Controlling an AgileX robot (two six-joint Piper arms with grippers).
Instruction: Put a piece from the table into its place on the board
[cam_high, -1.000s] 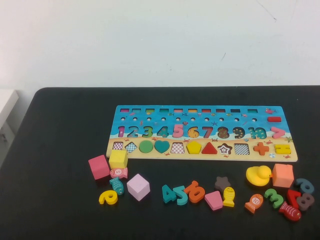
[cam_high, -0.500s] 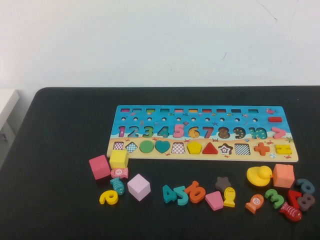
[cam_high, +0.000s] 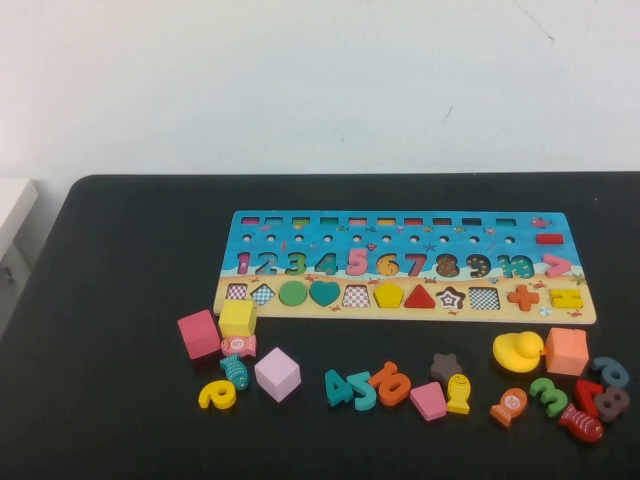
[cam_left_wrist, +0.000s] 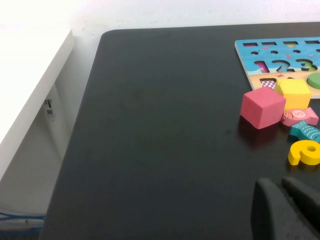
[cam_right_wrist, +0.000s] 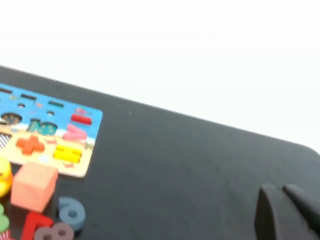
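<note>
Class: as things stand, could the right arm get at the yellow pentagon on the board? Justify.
Probably yes. The yellow pentagon lies uncovered in its recess on the board, nothing above it. The right end effector, shut, hangs over the table right of the board; the left end effector is parked far left.

You've got one board (cam_high: 400, 225), with five shapes seated in its row: circle (cam_high: 292, 293), heart (cam_high: 323, 292), pentagon (cam_high: 388, 294), triangle (cam_high: 419, 296), cross. Off it, count four cubes (cam_high: 198, 333), five fish (cam_high: 458, 393), eight loose numbers (cam_high: 337, 388), one duck (cam_high: 517, 351), one star (cam_high: 445, 366) and one trapezoid (cam_high: 428, 400). Two grippers: the left gripper (cam_left_wrist: 276, 184) and the right gripper (cam_right_wrist: 279, 189), each over bare table (cam_high: 120, 300).
</note>
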